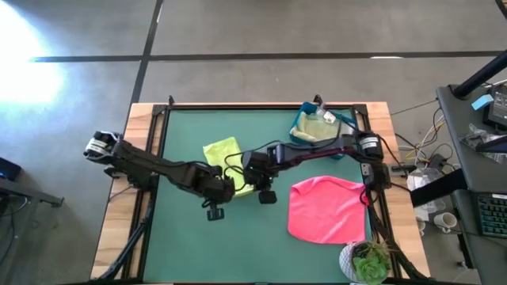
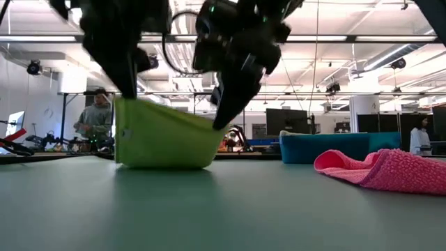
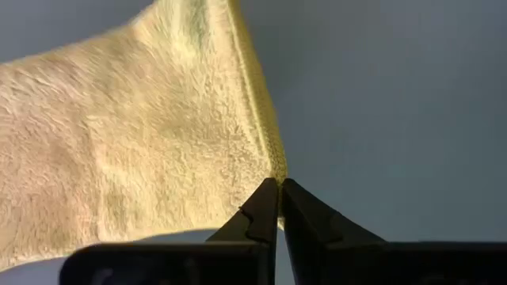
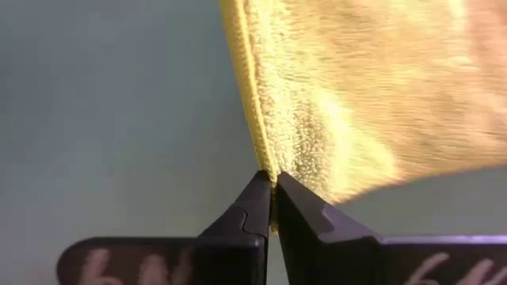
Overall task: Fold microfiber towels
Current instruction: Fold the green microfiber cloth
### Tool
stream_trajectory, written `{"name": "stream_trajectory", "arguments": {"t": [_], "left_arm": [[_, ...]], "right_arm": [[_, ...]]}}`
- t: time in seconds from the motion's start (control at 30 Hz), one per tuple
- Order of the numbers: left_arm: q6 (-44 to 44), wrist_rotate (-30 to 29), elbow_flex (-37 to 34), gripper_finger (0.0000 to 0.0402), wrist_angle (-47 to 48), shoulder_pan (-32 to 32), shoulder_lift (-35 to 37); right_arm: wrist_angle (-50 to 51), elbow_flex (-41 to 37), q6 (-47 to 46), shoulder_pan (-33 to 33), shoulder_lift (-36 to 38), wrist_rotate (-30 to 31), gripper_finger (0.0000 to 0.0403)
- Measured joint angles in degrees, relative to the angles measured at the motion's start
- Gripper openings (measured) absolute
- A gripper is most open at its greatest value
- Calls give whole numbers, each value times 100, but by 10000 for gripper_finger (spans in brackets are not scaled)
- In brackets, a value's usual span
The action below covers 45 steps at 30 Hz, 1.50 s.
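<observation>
A lime green towel [image 1: 221, 152] lies left of the table's middle, and its near edge is raised off the green mat. My left gripper [image 3: 280, 184] is shut on one near corner and also shows in the high view [image 1: 227, 188]. My right gripper [image 4: 272, 178] is shut on the other near corner and also shows in the high view [image 1: 253, 182]. In the low view the lime green towel [image 2: 164, 143] sags between the two grippers, its lower fold resting on the mat. A hot pink towel [image 1: 326, 210] lies crumpled on the mat at the right. My left gripper pinches a corner of the lime green towel [image 3: 276, 165] between its two fingertips, right at the hemmed edge. The fingers slant down from above. The cloth hangs from the hold and slopes down to the mat. My right gripper pinches the other near corner [image 4: 268, 161] between its two fingertips, at the hemmed edge. The fingers slant down from above. The cloth hangs slack from the hold, with its lower part on the mat [image 2: 167, 164].
A blue bin [image 1: 342, 120] holding pale cloths stands at the far right of the mat. A potted plant [image 1: 369, 261] stands at the near right corner. The mat's near left part [image 1: 182, 245] is bare. People stand in the room beyond the table.
</observation>
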<state>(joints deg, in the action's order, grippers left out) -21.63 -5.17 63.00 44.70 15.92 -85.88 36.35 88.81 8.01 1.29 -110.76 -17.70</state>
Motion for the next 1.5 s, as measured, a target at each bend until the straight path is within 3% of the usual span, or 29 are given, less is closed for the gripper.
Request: {"name": "stream_trajectory", "arguments": {"t": [0.23,0.37,0.5,0.6,0.77,1.0,1.13,1.23,1.5], "left_arm": [[-668,-17,536,1,522,158,-23],[-923,-409,723,1,1061,162,-14],[-1153,-1146,780,1,1966,-18,-9],[-1389,-1638,763,1,2449,-287,-9],[-1370,-1819,672,1,2489,-913,-123],[-1055,-1892,416,1,2361,-1682,-274],[-737,-1752,370,1,2118,-1906,-280],[-452,-1683,369,1,1961,-1976,-290],[-343,-1761,354,1,1964,-2045,-298]], "right_arm": [[371,-4,150,-348,649,1007,9],[31,-10,291,-362,752,1489,9],[-789,-79,781,-303,586,2525,9],[-1307,-84,1005,-113,300,2689,9],[-1930,-80,1125,242,-173,3046,8],[-2525,-73,1377,685,-521,2989,8],[-2480,-69,1357,888,-535,2518,9],[-2465,-69,1324,932,-535,2517,11],[-2598,-69,1296,961,-540,2536,60]]}}
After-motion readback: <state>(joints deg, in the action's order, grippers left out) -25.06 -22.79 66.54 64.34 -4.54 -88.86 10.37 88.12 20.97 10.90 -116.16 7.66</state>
